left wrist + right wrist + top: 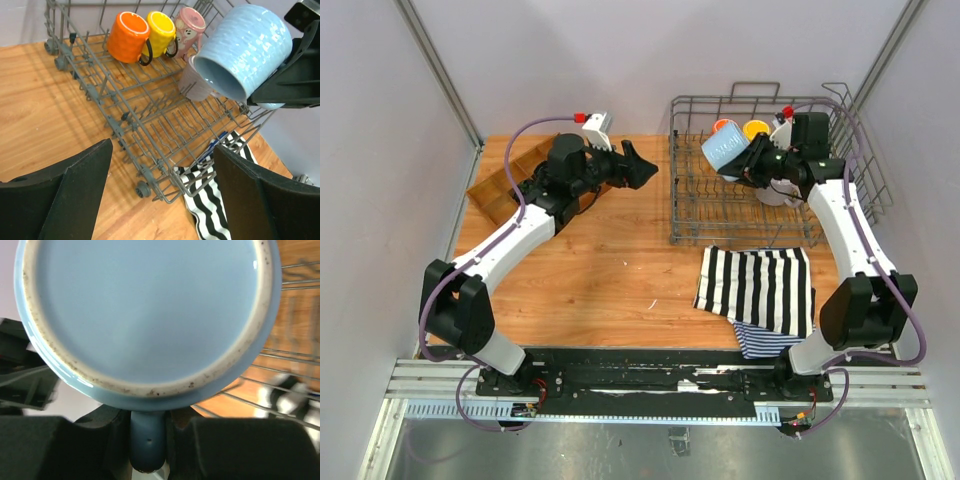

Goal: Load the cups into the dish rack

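**Last mug over the rack: my right hand (748, 162) holds the light blue mug (245, 50) above the dish rack (700, 215).**

Its fingers pinch the mug's handle, mouth tipped sideways, just beside the grey mug (192, 82). The orange (129, 37), yellow (161, 32) and pink (190, 25) mugs sit along the rack's far side. My left hand (642, 165) hangs spread and empty over the desk (600, 260). The mug looks rigid, glazed and slick, likely to chip on wire, so I judge the handle the surest hold.

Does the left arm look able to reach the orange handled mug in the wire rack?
Probably yes: the left gripper is open, the orange mug in plain view; the right gripper holds the light blue mug aside.
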